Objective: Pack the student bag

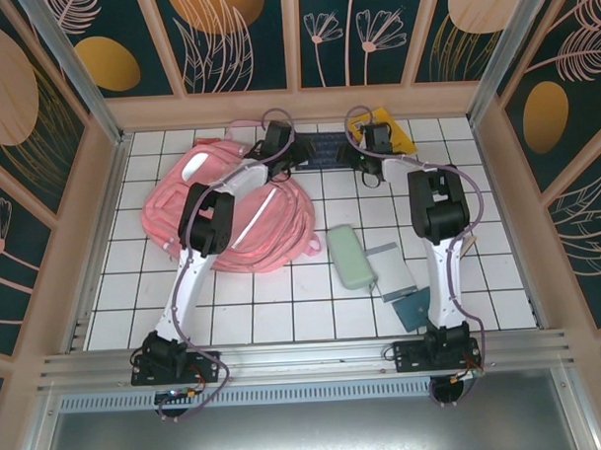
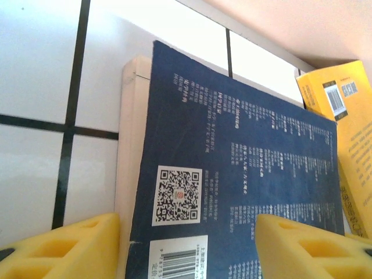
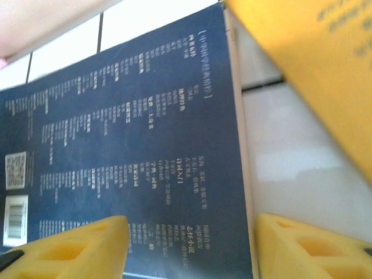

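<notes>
White-tiled table (image 1: 284,305), floral wall panels (image 1: 235,40)

The top view looks steeply down from high behind the left tool (image 1: 296,156) and right tool (image 1: 363,156) across the whole tabletop (image 1: 284,305). Each wrist view looks past its own tool, close over one blue book (image 2: 244,174). Both share it and a yellow book (image 3: 314,70).

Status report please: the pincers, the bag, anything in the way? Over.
Left pincer open, right pincer open, both above blue book. Student bag lying left of book, nothing held. Yellow book close at right.
</notes>
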